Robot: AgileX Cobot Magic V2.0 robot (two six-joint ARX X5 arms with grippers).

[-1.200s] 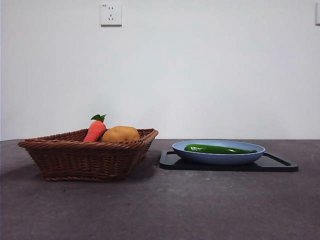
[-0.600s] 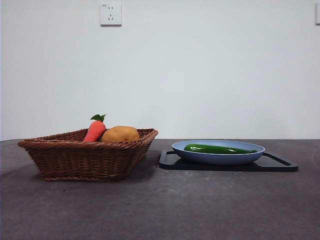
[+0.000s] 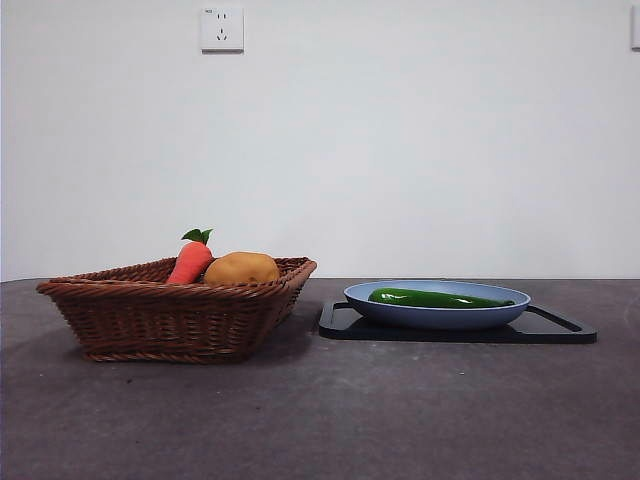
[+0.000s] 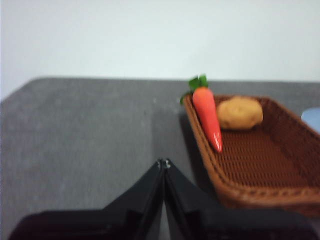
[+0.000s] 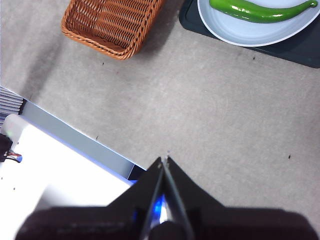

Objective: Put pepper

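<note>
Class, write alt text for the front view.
A green pepper lies in a blue plate on a black tray, right of a wicker basket holding a carrot and potato. No hand shows.

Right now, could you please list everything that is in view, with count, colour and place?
pepper: one, dark green, lying in the plate
plate: one, light blue, on the tray
tray: one, black, on the table beside the basket
basket: one, brown wicker, on the table
carrot: one, orange-red with green leaves, in the basket
potato: one, tan, in the basket next to the carrot
table: one, dark grey
socket: one, white, on the wall
left gripper: one, black, shut, near the basket
right gripper: one, black, shut, above bare table
</note>
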